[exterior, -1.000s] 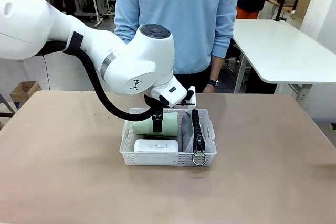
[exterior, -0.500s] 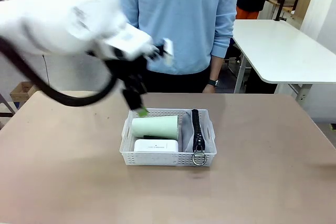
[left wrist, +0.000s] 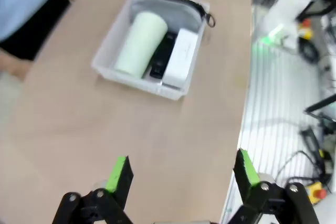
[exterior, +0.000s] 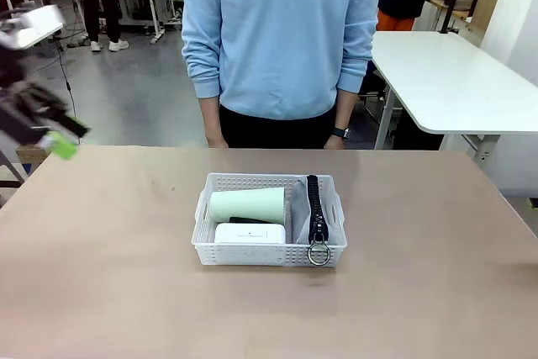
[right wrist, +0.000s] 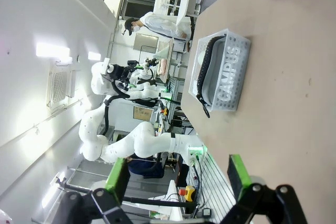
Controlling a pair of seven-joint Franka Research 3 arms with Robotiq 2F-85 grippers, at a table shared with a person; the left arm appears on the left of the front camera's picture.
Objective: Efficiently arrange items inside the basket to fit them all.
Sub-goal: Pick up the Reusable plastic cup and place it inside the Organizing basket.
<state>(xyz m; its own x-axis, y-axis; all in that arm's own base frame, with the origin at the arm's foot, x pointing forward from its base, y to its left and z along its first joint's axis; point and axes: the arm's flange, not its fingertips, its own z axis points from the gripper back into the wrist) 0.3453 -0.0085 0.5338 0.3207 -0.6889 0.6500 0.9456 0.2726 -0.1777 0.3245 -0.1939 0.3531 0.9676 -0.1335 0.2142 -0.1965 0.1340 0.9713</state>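
Observation:
The white basket sits mid-table. Inside it the pale green cup lies on its side at the back left, with the white oblong box in front of it. A small black object shows between them. The grey pouch stands on edge along the right side, zipper up. My left gripper is a blur at the far left, well away. In the left wrist view my left gripper is open and empty high up, off to the side of the basket. My right gripper is open, away from the pouch.
A person in a light blue sweater stands at the far edge of the table, hands hanging just behind it. A white table stands at the back right. Bare brown tabletop surrounds the basket.
My left arm has pulled up and away from over the basket to the far left. The cup, box and pouch stay where they were in the basket.

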